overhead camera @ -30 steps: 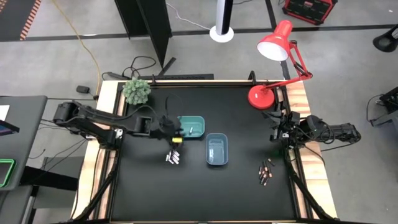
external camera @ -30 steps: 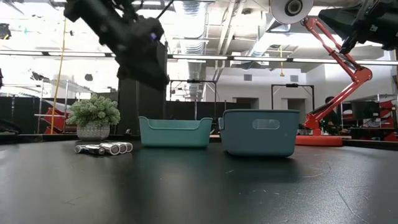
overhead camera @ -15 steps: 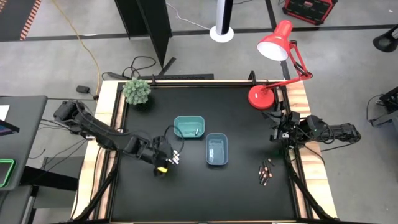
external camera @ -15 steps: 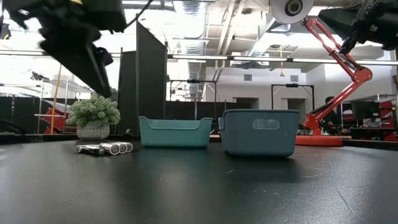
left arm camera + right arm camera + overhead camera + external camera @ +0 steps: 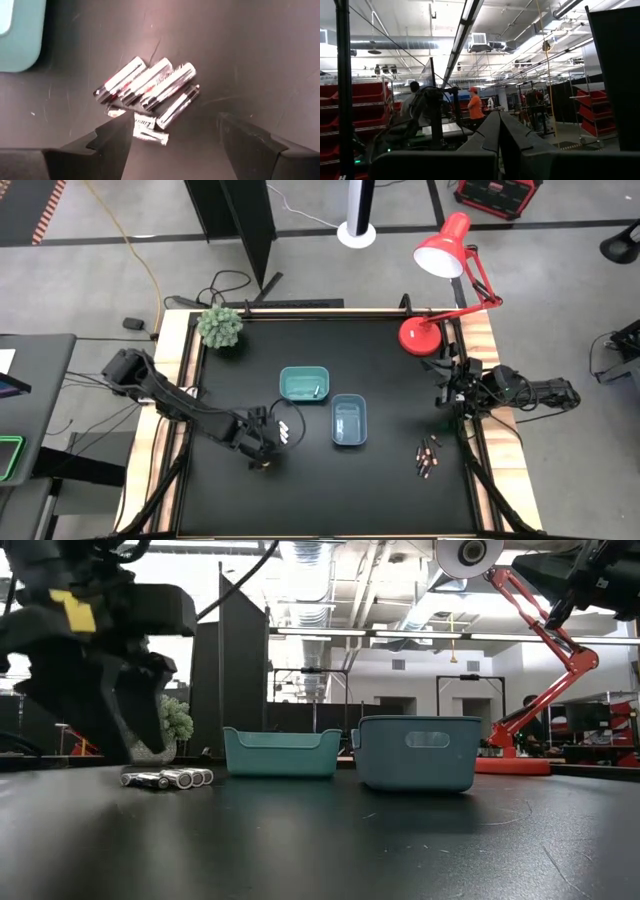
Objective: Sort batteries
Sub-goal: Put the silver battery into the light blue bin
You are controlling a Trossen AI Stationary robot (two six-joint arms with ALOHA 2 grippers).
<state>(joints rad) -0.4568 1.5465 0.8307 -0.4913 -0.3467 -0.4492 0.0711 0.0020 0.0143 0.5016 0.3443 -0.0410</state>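
Swung from the teal tray (image 5: 304, 384) to the silver batteries (image 5: 150, 90), left gripper (image 5: 172, 137) spread wide: descend centred on one cell, then pinch; right gripper (image 5: 499, 131) clenched.

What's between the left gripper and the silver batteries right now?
Nothing visible. The left gripper is open just above the silver batteries, fingers either side of the pile, with only bare table around them.

The silver batteries (image 5: 150, 92) number 6 in the cluster on the mat, and 1 more lies in the teal tray (image 5: 303, 384). The dark batteries (image 5: 427, 457) sit in 1 group, too small to count. There are 2 trays: teal and blue tray (image 5: 349, 421).
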